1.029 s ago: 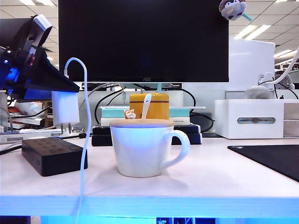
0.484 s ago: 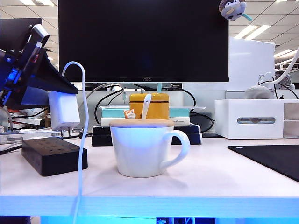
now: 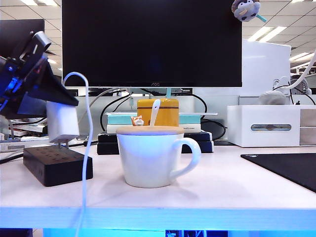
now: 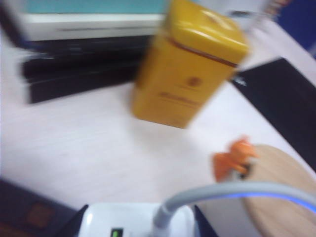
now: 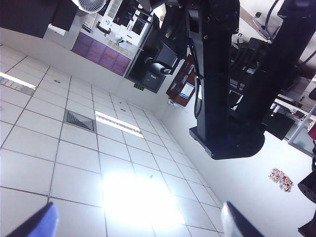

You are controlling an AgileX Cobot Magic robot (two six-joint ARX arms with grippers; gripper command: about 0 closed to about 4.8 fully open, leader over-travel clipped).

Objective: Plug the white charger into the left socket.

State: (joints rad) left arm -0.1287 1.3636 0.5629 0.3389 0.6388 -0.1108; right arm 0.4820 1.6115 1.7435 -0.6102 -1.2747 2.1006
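Observation:
My left gripper is shut on the white charger, which it holds upright with the prongs down over the black power strip. The prong tips are at the strip's top face; whether they touch it I cannot tell. The left socket lies in that top face, which is seen at a slant, with socket holes showing in it. The thin white cable arcs from the charger's top and hangs past the table's front edge. In the left wrist view the left gripper has a dark finger on each side of the charger. My right gripper is open and faces the ceiling.
A white mug with a wooden lid and spoon stands mid-table, right of the strip. Behind it are a yellow tin, stacked books and a monitor. A white box and a black mat lie at the right.
My left gripper has carried the charger a little left and down while turning at the wrist, so the prongs now sit closer to the strip's top. The right gripper has not moved.

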